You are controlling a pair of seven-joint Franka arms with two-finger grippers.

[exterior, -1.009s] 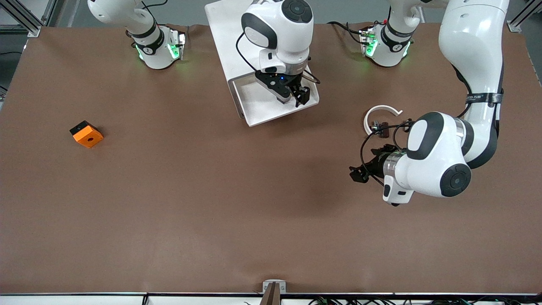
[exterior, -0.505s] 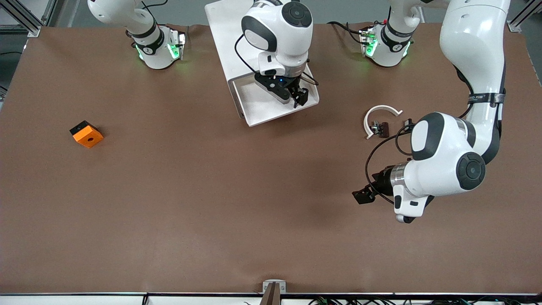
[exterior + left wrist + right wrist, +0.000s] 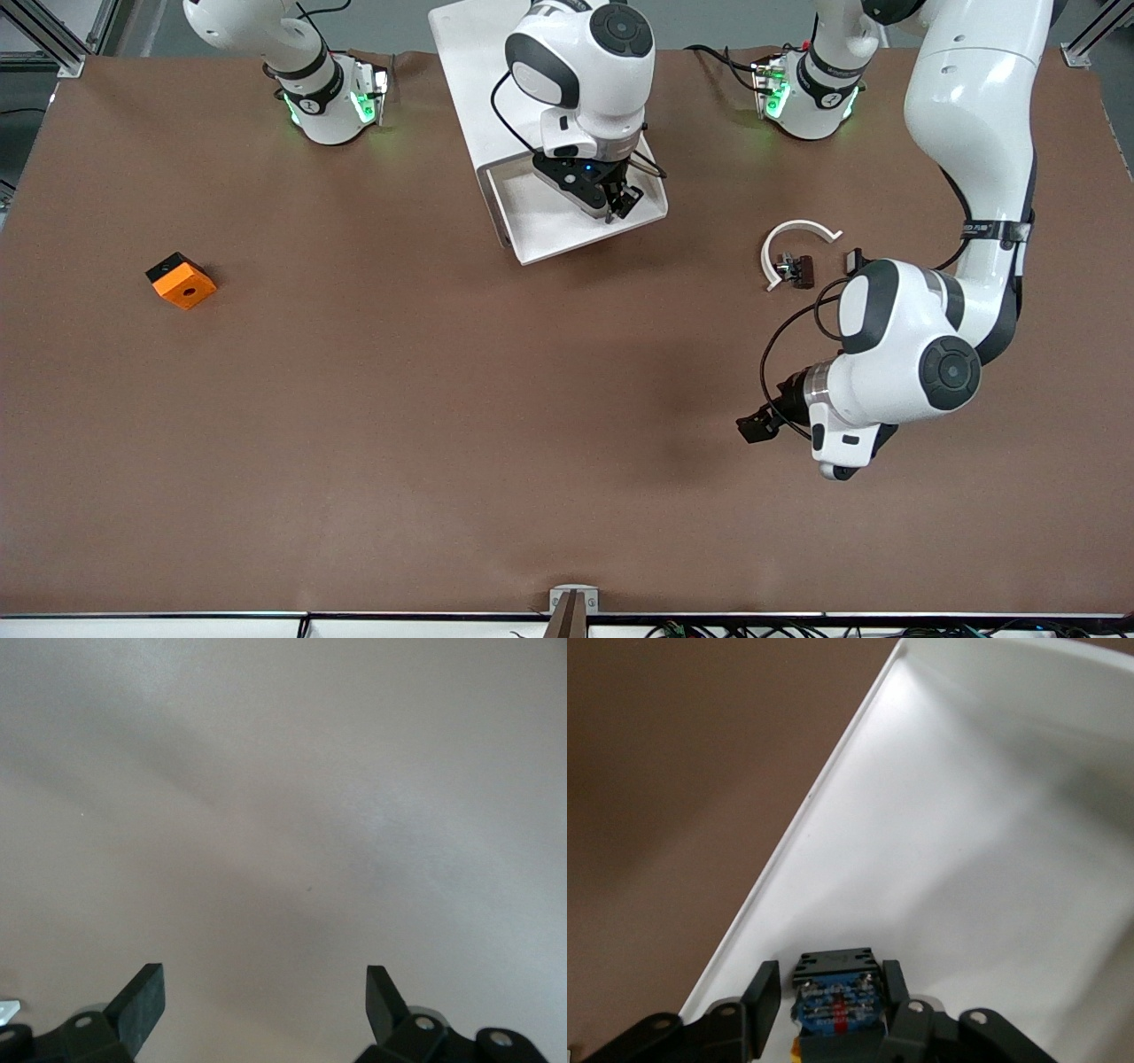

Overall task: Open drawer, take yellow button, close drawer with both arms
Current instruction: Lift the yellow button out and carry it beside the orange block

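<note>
Now that the right tool [image 3: 617,202] is narrowing from wide onto the button [image 3: 835,999] down in the open drawer [image 3: 567,235], the pick is nearly made; lifting comes next. Left tool [image 3: 753,427] hangs wide over bare bench [image 3: 443,399].

Even overhead light — wrist views perhaps soft.

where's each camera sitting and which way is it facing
Front view: high across the table, facing both arms; open drawer, left gripper over bare table.
Left wrist view: looks down at table between open fingers.
Right wrist view: looks into drawer; right gripper closing on button.
Front and right wrist views share the drawer.
</note>
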